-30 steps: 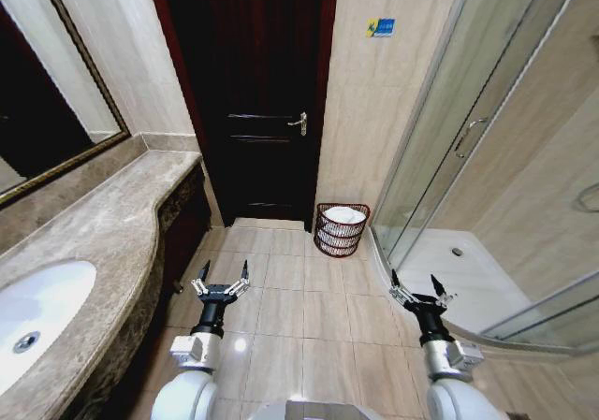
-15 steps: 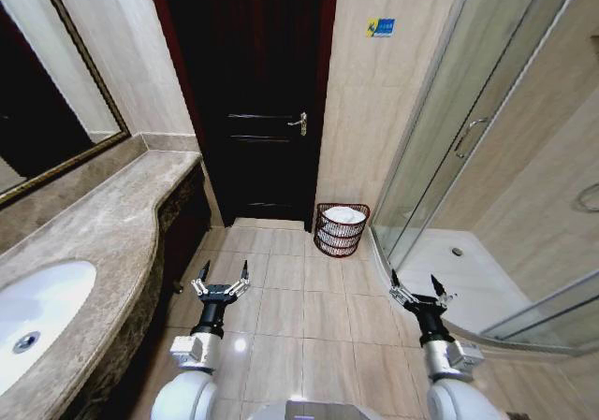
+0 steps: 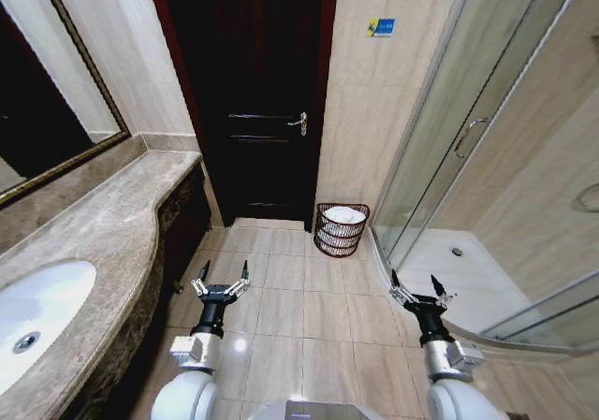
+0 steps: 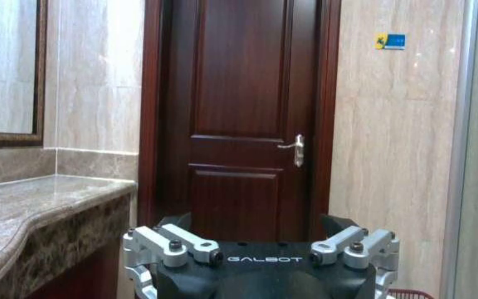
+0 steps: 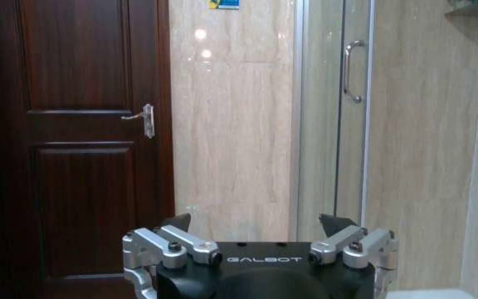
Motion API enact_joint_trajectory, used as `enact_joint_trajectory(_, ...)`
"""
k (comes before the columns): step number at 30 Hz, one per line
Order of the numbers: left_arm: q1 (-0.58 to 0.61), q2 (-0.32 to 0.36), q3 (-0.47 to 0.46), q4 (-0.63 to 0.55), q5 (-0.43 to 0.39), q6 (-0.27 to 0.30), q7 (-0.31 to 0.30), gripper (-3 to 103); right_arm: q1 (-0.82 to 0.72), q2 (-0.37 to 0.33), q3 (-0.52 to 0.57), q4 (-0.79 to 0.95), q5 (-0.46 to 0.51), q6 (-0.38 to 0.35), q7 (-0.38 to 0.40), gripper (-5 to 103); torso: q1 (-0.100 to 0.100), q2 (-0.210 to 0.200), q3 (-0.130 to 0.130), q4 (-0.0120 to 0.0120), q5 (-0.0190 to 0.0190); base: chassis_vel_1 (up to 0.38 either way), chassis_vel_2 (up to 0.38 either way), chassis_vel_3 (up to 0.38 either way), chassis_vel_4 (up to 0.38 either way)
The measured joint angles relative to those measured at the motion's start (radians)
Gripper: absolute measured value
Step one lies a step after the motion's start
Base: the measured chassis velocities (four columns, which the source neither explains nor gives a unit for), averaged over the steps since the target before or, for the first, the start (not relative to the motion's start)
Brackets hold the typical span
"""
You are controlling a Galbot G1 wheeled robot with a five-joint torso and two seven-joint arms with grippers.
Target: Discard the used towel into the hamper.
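Left hand [image 3: 224, 271], right hand [image 3: 416, 283]: spread wide, empty.

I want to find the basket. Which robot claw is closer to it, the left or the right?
The right gripper. The hamper stands by the wall between door and shower, over toward the right side; the left gripper hovers over by the counter.

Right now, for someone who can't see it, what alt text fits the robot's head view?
A small round red-brown wicker hamper holding a white towel stands on the tiled floor beside a dark wooden door. Nearer the camera, the left gripper and right gripper hover open and empty, between a marble counter and a glass shower.
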Motion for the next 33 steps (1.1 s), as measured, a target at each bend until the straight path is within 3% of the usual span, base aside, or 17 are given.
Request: enact_joint_trajectory(33,0.000,0.000,0.000,-0.001,0.000,0.000,0.000,100,0.000,0.000,0.000,0.001,0.000,0.001,0.000,100,0.000,0.000,0.000,0.0000,0.0000,0.000,0.000,0.000,0.000)
